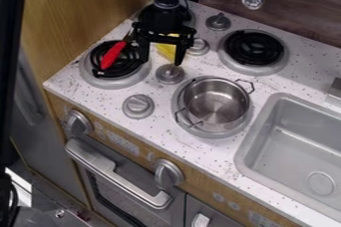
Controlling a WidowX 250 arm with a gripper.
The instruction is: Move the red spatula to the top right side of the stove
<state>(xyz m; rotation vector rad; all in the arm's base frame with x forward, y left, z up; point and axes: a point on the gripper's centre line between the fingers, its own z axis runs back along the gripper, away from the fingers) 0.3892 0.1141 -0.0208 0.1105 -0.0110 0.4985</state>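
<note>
Speckled stovetop (156, 124) holds the red spatula (113, 55) slantwise, handle toward lower left; gripper (161, 62) (fingers spread) hangs

Moderate, soft light, source out of frame. Counter (160, 131) brightest large area, pale and evenly lit from center to lower right; oven front (130, 198) below it darker. Glare streaks inside pot (216, 104), highlights along oven handle (118, 177) and front knob (168, 173). Sink (303, 144) softly shaded, pale sheen on its bottom. Gripper (161, 62) at upper center near-black, little surface detail; same for right burner (254, 48). Wall (303, 9) at upper right dim. Left edge very dark, bright white patch (20, 191) at lower left.
</note>
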